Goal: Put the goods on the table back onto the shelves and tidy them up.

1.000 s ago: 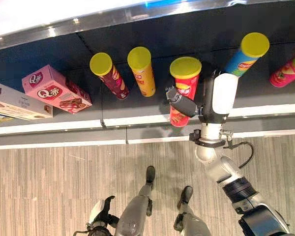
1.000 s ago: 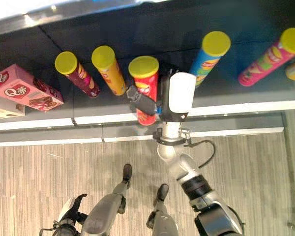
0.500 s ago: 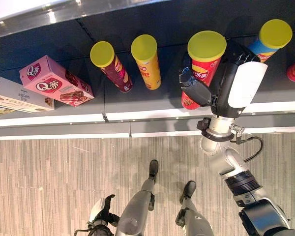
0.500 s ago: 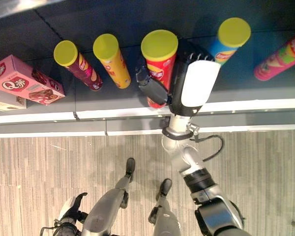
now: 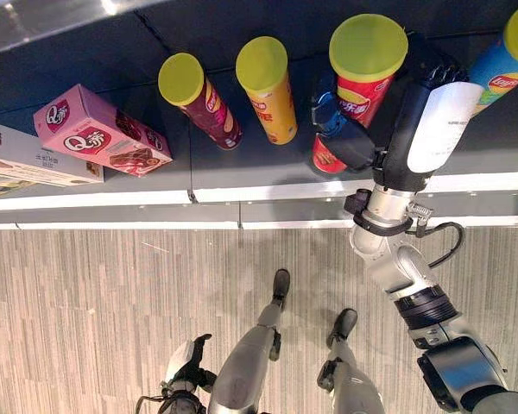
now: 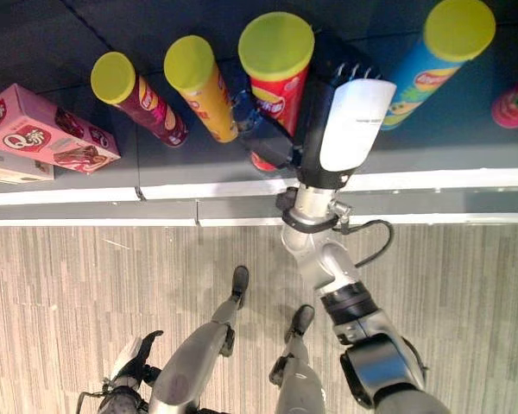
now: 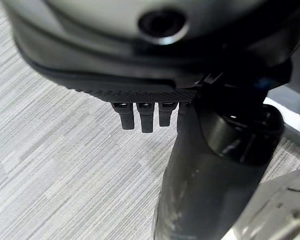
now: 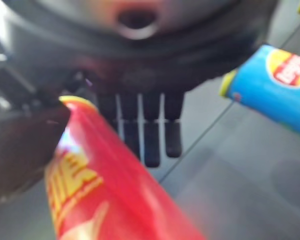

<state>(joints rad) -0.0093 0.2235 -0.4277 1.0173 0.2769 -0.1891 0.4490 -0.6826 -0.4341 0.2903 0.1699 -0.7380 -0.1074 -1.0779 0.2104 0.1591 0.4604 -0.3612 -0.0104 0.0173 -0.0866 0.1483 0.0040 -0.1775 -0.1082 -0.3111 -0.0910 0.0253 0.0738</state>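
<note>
A red chip can (image 5: 363,60) with a yellow-green lid is held in my right hand (image 5: 432,121), above the dark shelf surface (image 5: 242,168). The thumb (image 5: 344,142) wraps one side of the can and the fingers (image 8: 152,135) lie along the other; the can's red side (image 8: 115,200) runs past them in the right wrist view. A maroon can (image 5: 198,103) and an orange can (image 5: 272,95) stand to its left. A blue can (image 5: 501,73) stands to its right. My left hand (image 5: 183,379) hangs low beside the floor, relaxed and holding nothing.
A pink snack box (image 5: 99,134) and a pale flat box (image 5: 26,159) lie at the left of the surface. A pink can (image 6: 514,102) lies at the far right. A white front edge (image 5: 268,191) borders the surface, with striped grey floor (image 5: 86,319) below.
My right hand has kept hold of the red can and raised it off the surface toward the camera. The whole picture has also shifted a little.
</note>
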